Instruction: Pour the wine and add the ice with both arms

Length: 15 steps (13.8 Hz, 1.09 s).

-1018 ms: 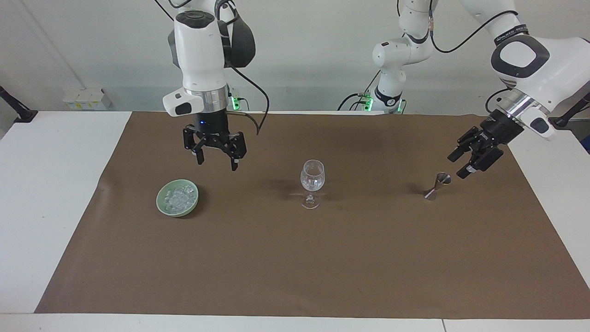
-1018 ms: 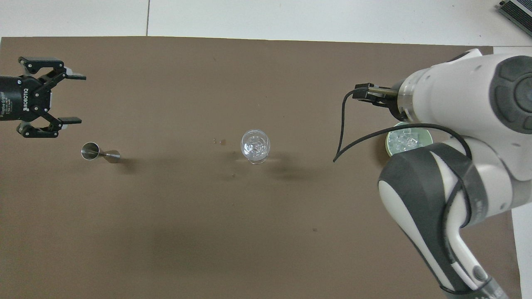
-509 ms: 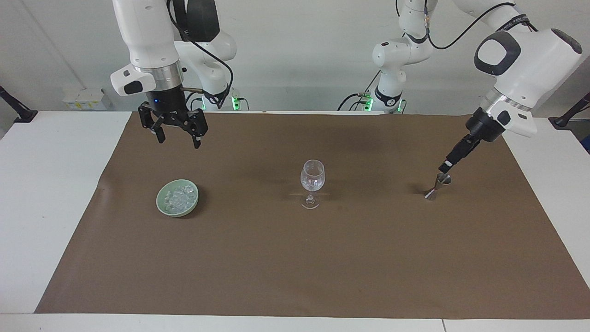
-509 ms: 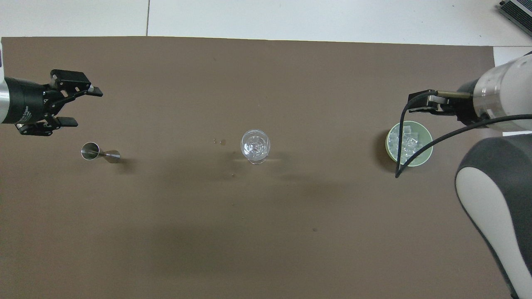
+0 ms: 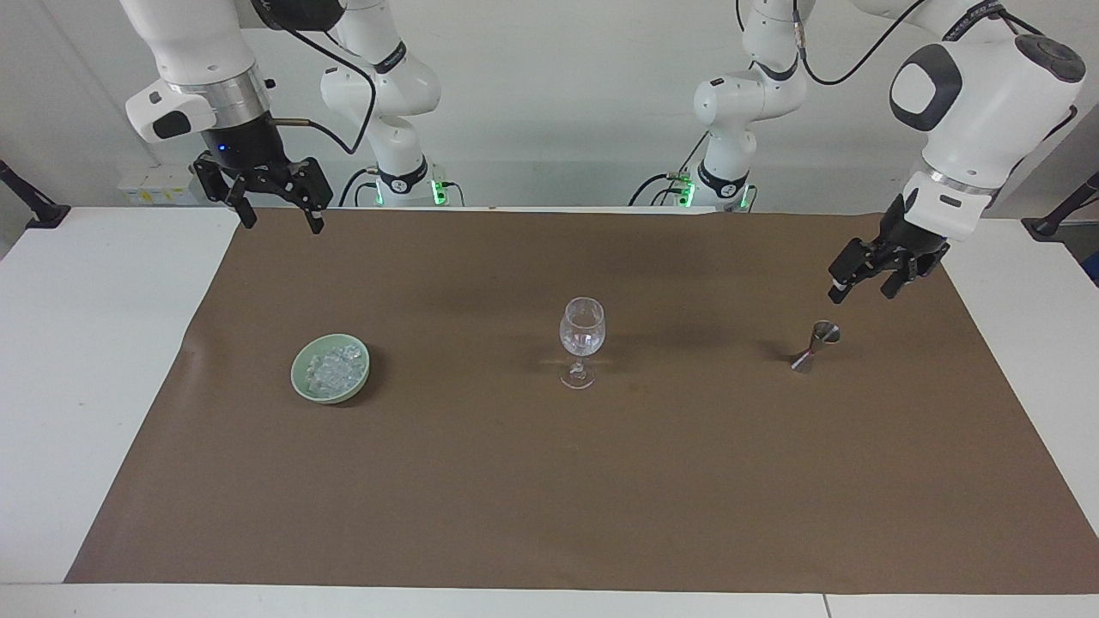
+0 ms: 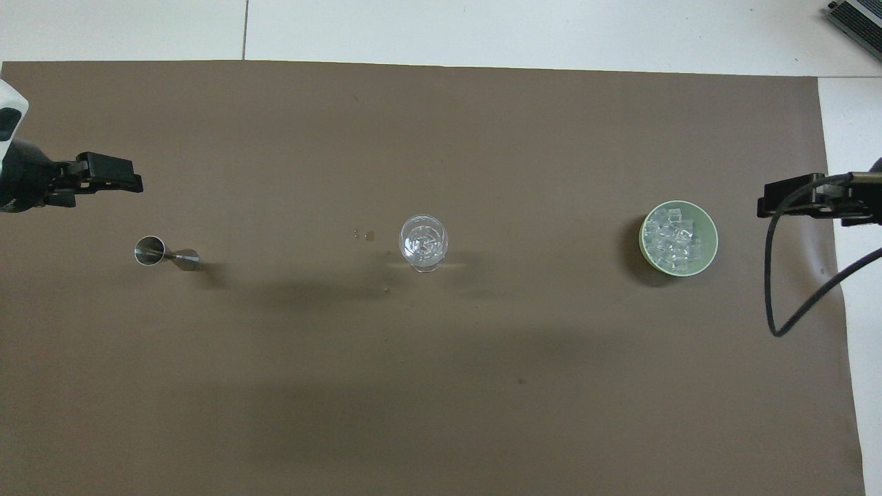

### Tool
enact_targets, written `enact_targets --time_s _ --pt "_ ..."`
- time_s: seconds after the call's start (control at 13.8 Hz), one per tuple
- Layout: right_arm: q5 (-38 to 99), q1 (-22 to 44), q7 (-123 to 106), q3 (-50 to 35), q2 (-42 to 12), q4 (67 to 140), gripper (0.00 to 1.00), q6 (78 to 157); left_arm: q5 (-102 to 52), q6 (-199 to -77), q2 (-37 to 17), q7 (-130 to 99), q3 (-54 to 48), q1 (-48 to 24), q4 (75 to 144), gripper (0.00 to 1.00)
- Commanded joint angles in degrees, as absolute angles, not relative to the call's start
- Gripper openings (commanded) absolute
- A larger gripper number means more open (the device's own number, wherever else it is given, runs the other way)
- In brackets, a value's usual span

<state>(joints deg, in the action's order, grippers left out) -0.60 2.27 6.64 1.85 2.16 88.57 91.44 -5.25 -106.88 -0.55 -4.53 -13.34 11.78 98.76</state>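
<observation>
Over the mat's (image 5: 549,481) edge, the right gripper (image 5: 276,216) is held high, fingers apart, withdrawn from above the ice (image 5: 333,369) in its bowl (image 5: 302,388). The left gripper (image 5: 863,287), also spread, hovers high near the jigger (image 5: 811,345).

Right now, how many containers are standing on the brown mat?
3: the green bowl of ice toward the right arm's end, the wine glass in the middle, the metal jigger toward the left arm's end. None seems hidden.
</observation>
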Motion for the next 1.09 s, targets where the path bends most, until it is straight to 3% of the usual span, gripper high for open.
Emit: enact_targets --time_s 0.0,1.02 --pt "0.88 1.58 5.27 1.67 3.60 89.99 1.00 90.96 -2.81 -101.79 -0.44 -1.41 -12.84 11.52 95.63 1.00" --pt "-0.70 1.14 5.19 1.76 4.83 91.84 1.00 89.47 -2.72 -91.94 -4.04 1.76 0.78 -1.22 87.37 1.00"
